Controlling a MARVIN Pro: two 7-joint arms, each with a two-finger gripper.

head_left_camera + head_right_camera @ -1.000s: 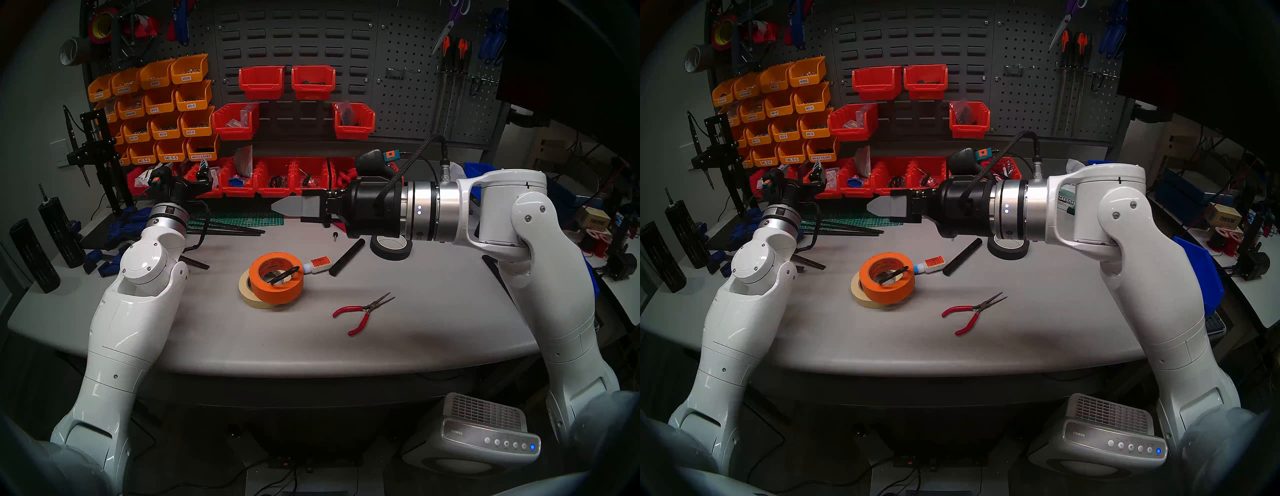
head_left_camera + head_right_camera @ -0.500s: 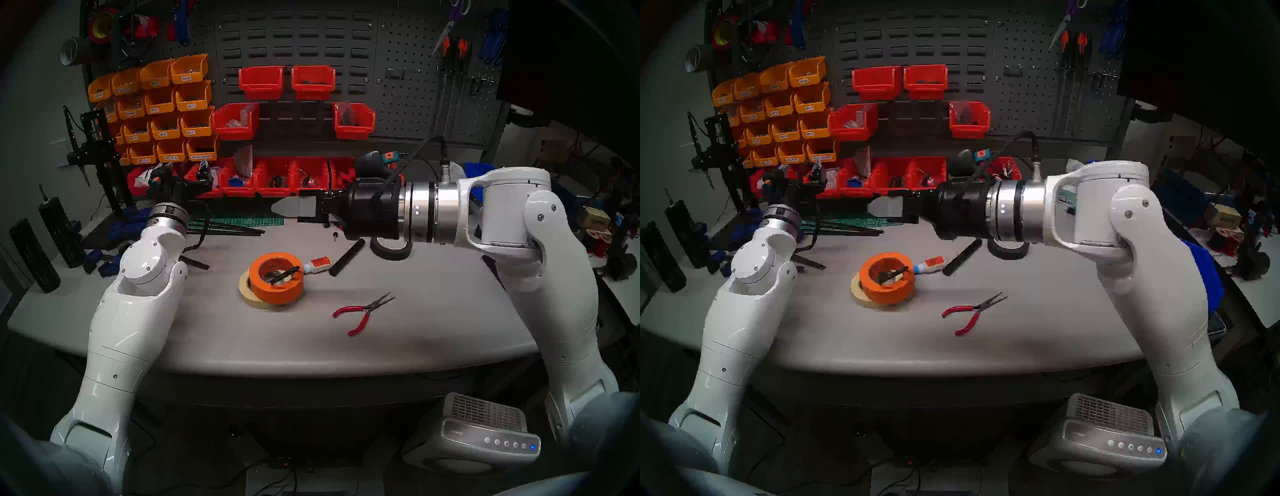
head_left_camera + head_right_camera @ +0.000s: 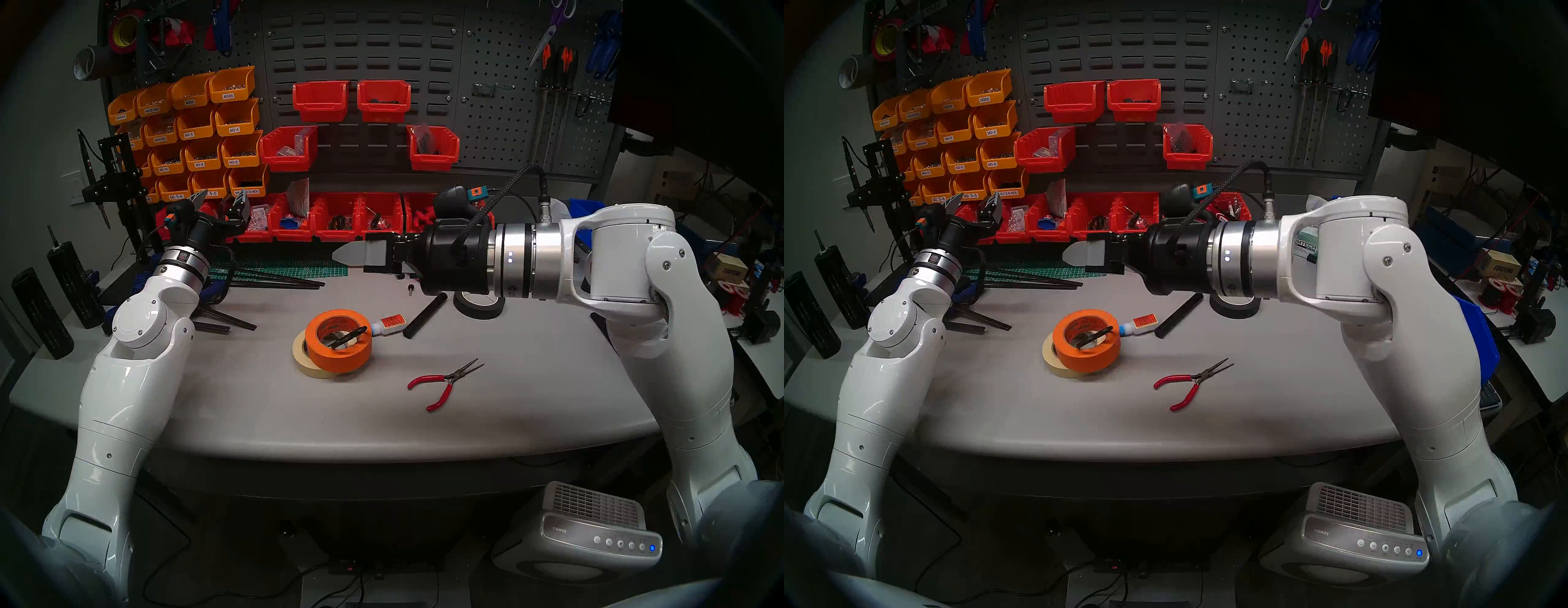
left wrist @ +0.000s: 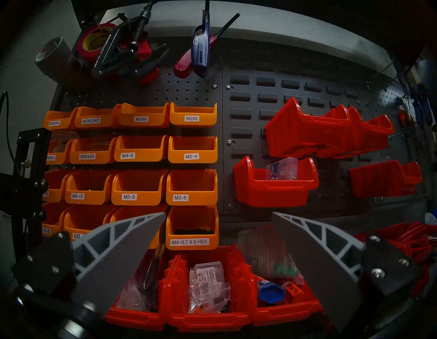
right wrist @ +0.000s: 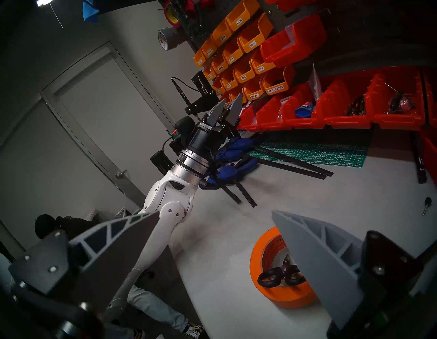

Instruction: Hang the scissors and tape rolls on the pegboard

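Observation:
A wide orange tape roll (image 3: pixel 339 352) lies flat at the table's middle, resting partly on a cream tape roll (image 3: pixel 300 356). Small black-handled scissors (image 3: pixel 348 336) lie across the orange roll's hole; their loop handles (image 5: pixel 279 278) also show in the right wrist view. My right gripper (image 3: pixel 339 253) hovers open and empty, pointing left, above and behind the rolls. At the far left my left gripper (image 3: pixel 221 196) stands open and empty, facing the bins. The pegboard (image 3: pixel 500 123), with a bare hook (image 3: pixel 492 88), is on the back wall at right.
Red pliers (image 3: pixel 443 382), a glue bottle (image 3: pixel 389 325), a black rod (image 3: pixel 424 316) and a black tape roll (image 3: pixel 479 303) lie near the rolls. Red bins (image 3: pixel 339 218) line the back of the table. Orange bins (image 3: pixel 191 127) and purple scissors (image 3: pixel 547 34) hang on the wall.
My left arm has swung to the left and its gripper has tipped up towards the orange bins. The right elbow shifted slightly right. The rolls and scissors have not moved.

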